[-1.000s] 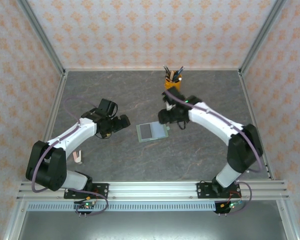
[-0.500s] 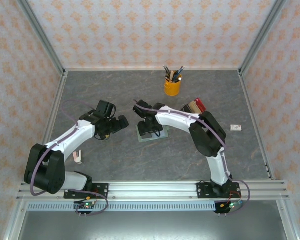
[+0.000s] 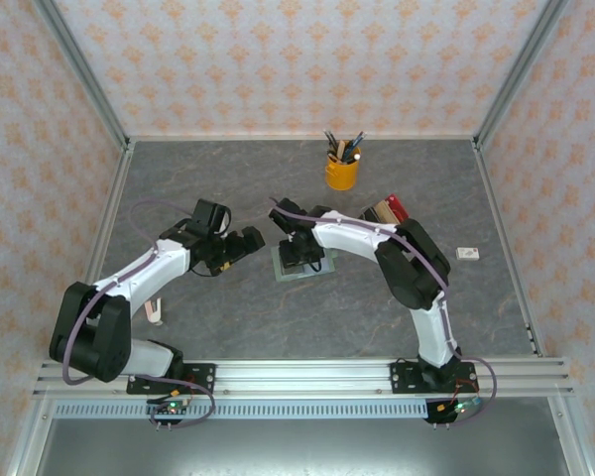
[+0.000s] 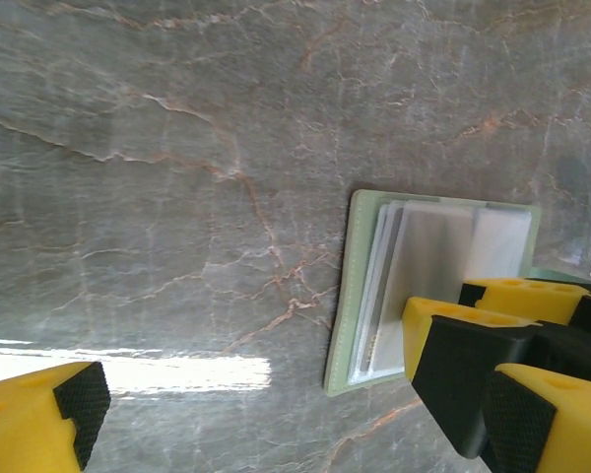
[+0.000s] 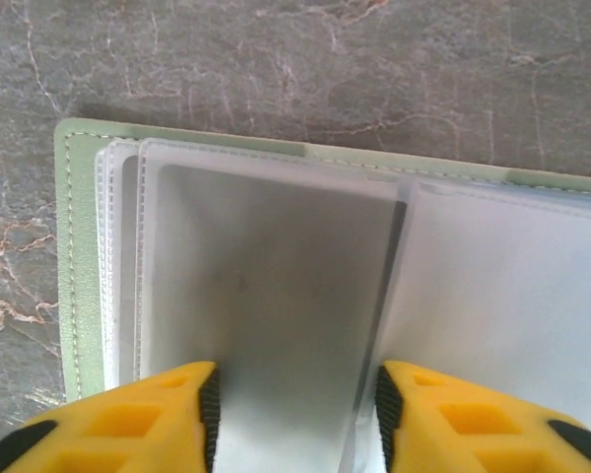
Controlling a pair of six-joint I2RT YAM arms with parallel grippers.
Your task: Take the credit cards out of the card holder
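Now that the right gripper [image 3: 299,248] [image 5: 295,394] is closing low over the card holder [image 3: 286,270] [image 5: 79,246] [image 4: 340,296] after coming down within 1 s, it is straddling the grey card [image 5: 266,296] in the top sleeve, and the left gripper [image 3: 250,241] [image 4: 266,394] is waiting open alongside the holder, so extraction is just starting.

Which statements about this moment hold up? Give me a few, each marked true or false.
The card holder lies open on the table: true.
The right pincer is over the card holder, jaws apart: true.
The pen cup lies tipped on its side: false, it stands upright.
The left pincer grips the card holder: false, it is open, beside the holder and apart from it.
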